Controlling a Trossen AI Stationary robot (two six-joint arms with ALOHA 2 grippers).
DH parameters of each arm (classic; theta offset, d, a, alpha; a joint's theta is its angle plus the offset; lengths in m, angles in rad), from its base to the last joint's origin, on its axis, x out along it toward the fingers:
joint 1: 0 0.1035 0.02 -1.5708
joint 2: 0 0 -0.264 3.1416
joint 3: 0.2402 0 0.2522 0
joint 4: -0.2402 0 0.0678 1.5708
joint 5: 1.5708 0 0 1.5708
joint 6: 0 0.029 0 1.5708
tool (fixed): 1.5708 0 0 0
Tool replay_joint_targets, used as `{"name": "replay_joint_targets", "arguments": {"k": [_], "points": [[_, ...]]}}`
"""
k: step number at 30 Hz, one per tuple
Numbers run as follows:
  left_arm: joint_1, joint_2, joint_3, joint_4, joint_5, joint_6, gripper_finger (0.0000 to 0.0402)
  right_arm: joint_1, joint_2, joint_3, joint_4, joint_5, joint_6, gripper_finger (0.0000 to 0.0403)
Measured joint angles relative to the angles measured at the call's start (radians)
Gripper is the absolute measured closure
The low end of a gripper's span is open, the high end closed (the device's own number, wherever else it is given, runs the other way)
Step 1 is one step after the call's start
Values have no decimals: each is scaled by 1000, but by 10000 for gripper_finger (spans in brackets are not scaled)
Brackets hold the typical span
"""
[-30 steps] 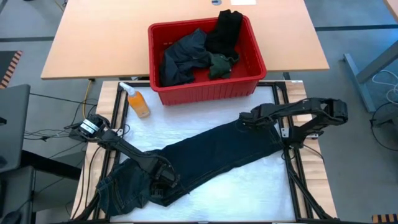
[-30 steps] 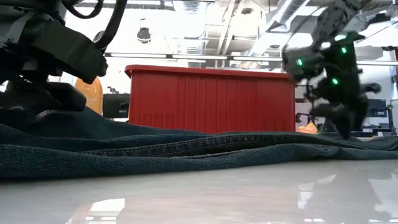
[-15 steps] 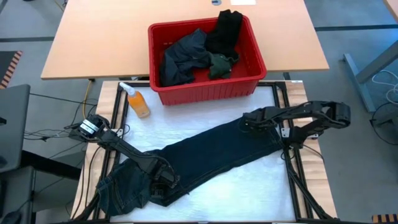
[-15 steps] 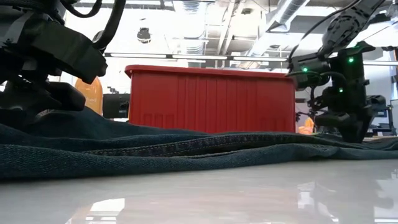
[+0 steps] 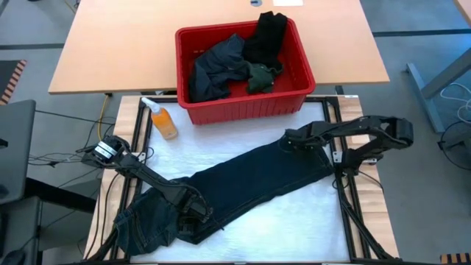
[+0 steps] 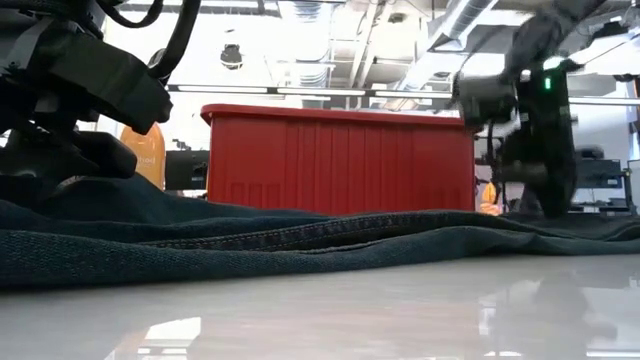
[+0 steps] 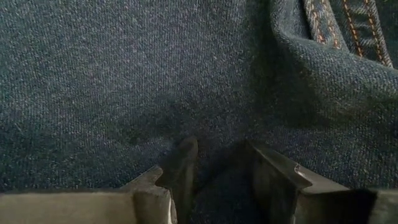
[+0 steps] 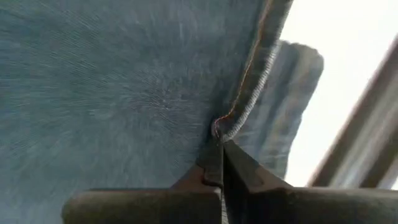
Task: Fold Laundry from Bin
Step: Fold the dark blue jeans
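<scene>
Lower left of the high view, left end effector (image 5: 193,213) rested part open on soft, heavy, limp jeans (image 5: 243,184) lying diagonally on the counter (image 5: 309,206); mid-right, right end effector (image 5: 288,142) pinched their hem, below the bin (image 5: 243,109)—take seams.

overhead view slanting down, low view level across table, wrist views pressed close to jeans (image 5: 250,184)

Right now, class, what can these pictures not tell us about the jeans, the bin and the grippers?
- Left gripper, high view: its own arm hides its fingertips in the jeans.
- Bin, low view: the red wall hides the laundry.
- Right gripper, low view: blurred.
- Orange bottle, high view: label too small.
</scene>
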Motion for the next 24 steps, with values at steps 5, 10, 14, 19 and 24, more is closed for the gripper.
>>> {"name": "replay_joint_targets", "arguments": {"k": [5,10,14,19,24], "points": [[-1,-12,-2,-1,-6,2,267,1,-22,105,-223,11,10,386],[-4,-47,-7,6,-33,0,267,23,7,125,-349,-5,57,386],[-5,-64,-9,14,-54,0,267,46,13,113,-267,2,77,355],[-9,-67,-8,17,-60,-5,267,48,10,145,-265,29,39,290],[-15,-68,-8,14,-65,-11,267,111,8,220,-377,-38,-83,237]]}}
